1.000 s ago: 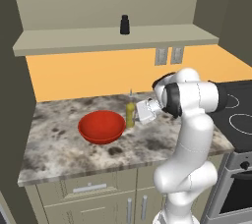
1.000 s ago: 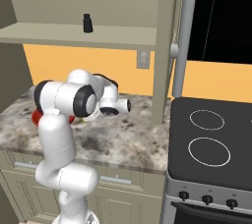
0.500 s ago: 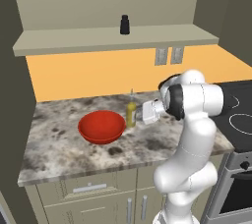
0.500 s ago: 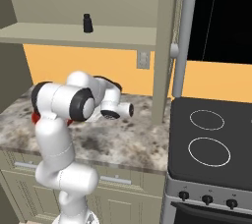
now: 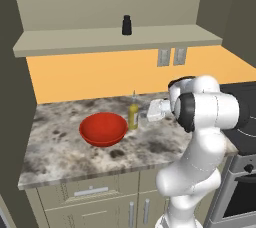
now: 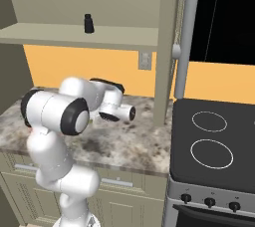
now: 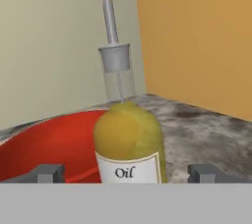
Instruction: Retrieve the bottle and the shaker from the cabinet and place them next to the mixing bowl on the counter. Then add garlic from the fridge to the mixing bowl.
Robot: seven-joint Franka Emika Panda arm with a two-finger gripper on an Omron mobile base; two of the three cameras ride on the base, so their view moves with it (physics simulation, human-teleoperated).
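The bottle [image 5: 133, 115] of yellow liquid stands upright on the speckled counter [image 5: 150, 146], just right of the red mixing bowl [image 5: 103, 128]. My gripper [image 5: 144, 116] is level with the bottle on its right and points at it. In the hand view the bottle [image 7: 129, 139] stands between the two wide-apart fingertips [image 7: 47, 174] without touching them, and the bowl [image 7: 44, 144] lies behind it. My gripper [image 7: 127, 175] is open and holds nothing. The black shaker [image 5: 127, 25] stands on the cabinet shelf [image 5: 115, 39]; from the right side the shaker [image 6: 89, 24] is above and behind the arm.
A black stove top [image 6: 214, 141] adjoins the counter on the right. A tall beige panel [image 6: 167, 47] with a long grey handle [image 6: 185, 47] stands at the counter's right end. Wall sockets [image 5: 170, 57] sit on the orange wall behind the hand.
The hand has drawn back a little to the right, away from the bottle, with its fingers spread. The bottle stays standing beside the bowl.
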